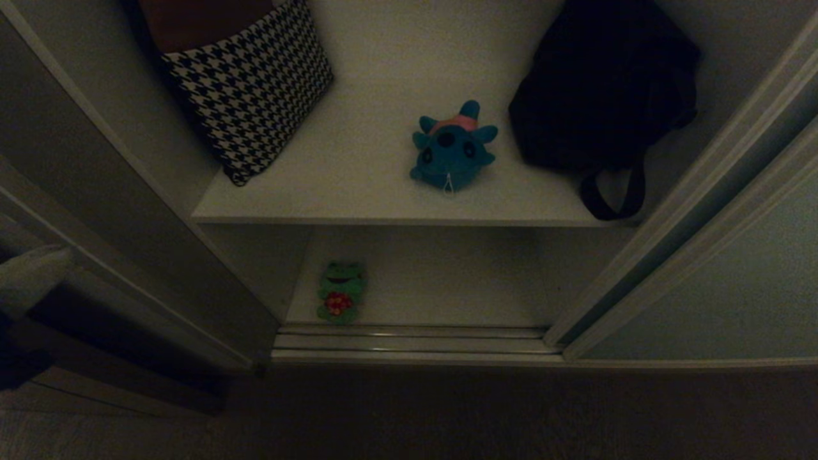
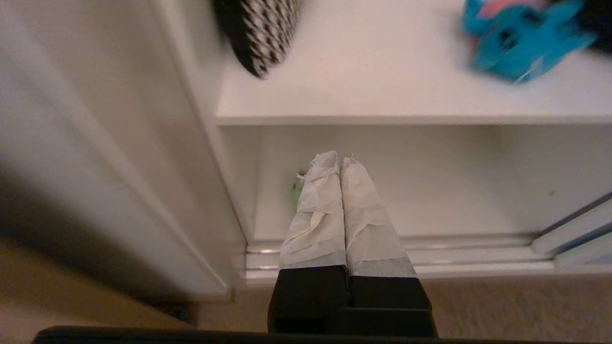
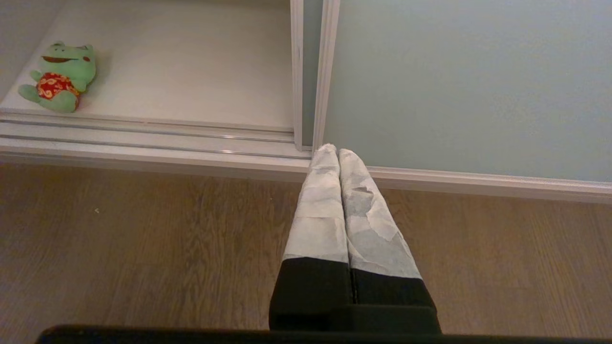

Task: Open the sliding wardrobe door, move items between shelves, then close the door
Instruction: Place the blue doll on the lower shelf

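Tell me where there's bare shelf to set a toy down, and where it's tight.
Upper shelf: a bare patch between the houndstooth cushion and the blue plush; tight between the plush and the black bag. Lower shelf: bare from the green frog across to the sliding door.

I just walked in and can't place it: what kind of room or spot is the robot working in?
Most likely a home bedroom, at an open built-in wardrobe: a sliding wardrobe door pushed aside on floor rails, white shelves holding a houndstooth cushion and plush toys, and wood flooring.
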